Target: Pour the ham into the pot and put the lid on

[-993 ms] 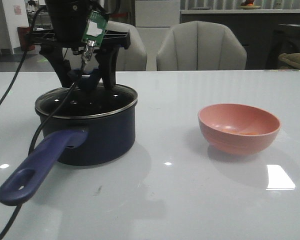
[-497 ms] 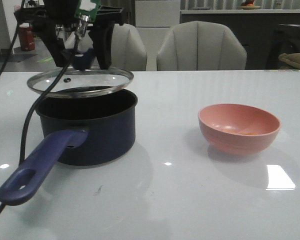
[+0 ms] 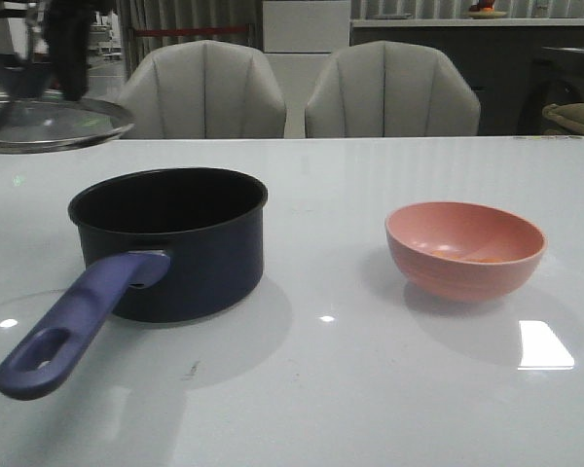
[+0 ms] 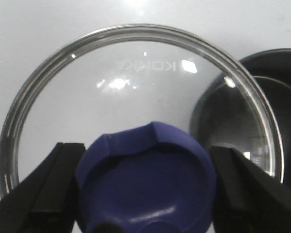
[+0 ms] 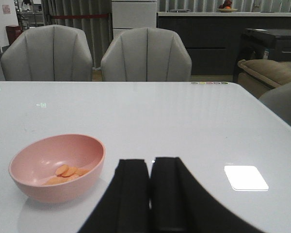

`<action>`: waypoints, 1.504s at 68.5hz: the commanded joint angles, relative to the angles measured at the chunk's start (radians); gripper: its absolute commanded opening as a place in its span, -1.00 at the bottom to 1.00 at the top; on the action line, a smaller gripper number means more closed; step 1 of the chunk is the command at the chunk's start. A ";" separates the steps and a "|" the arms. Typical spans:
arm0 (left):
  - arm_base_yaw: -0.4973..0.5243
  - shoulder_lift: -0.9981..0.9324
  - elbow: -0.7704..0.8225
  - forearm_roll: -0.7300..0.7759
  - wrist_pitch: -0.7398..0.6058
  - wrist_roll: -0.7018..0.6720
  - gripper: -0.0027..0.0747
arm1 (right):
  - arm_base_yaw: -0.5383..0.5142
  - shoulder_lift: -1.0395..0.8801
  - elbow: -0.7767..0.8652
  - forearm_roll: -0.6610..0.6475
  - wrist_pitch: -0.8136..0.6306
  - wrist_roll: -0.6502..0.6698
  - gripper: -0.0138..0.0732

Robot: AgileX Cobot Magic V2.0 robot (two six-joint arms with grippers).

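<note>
The dark navy pot stands open on the table's left part, its purple-blue handle towards the front. My left gripper is shut on the lid's blue knob and holds the glass lid in the air, to the left of the pot; the pot's rim shows beside the lid in the left wrist view. The pink bowl on the right holds orange-pink ham slices. My right gripper is shut and empty, to the right of the bowl.
Two grey chairs stand behind the table's far edge. A bright light reflection lies on the white table to the bowl's right.
My left gripper has lifted the lid off the pot and carried it up and to the left, nearly out of the front view. The pot and bowl have not moved.
</note>
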 commanded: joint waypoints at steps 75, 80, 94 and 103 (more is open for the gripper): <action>0.375 -0.058 0.564 -0.208 -0.545 0.221 0.26 | -0.005 -0.020 -0.005 -0.016 -0.084 -0.003 -0.34; 0.375 -0.058 0.563 -0.208 -0.541 0.221 0.26 | -0.005 -0.020 -0.005 -0.016 -0.084 -0.003 -0.34; 0.375 -0.058 0.543 -0.208 -0.494 0.221 0.26 | -0.005 -0.020 -0.005 -0.016 -0.084 -0.003 -0.34; 0.375 -0.054 0.543 -0.207 -0.481 0.221 0.26 | -0.005 -0.020 -0.005 -0.016 -0.084 -0.003 -0.34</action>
